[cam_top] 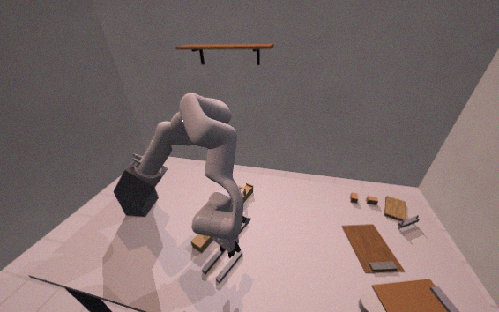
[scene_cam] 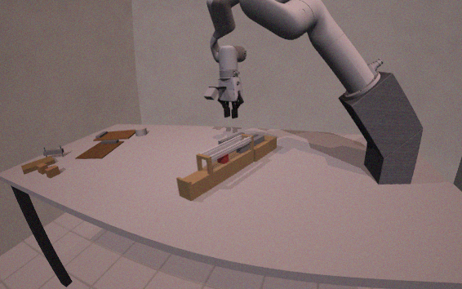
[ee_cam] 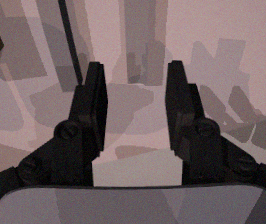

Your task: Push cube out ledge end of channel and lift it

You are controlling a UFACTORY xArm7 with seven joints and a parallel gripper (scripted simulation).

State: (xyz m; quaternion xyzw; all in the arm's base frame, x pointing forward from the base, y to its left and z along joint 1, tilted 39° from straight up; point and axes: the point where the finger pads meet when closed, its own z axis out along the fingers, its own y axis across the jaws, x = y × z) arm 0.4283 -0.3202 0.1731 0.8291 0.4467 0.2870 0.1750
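Clearly little is done: the red cube (scene_cam: 223,159) sits inside the wooden channel (scene_cam: 203,180) mid-desk (scene_cam: 342,228). The claw (scene_cam: 230,110) hangs high above the far edge, fingers partly open, empty. Finding a pusher, pushing the cube out and lifting it all remain.

A small red cube (scene_cam: 223,159) sits inside the long wooden channel (scene_cam: 203,177), under its grey rails, near the arch-shaped frame. The channel lies flat on the tabletop (scene_cam: 301,204).
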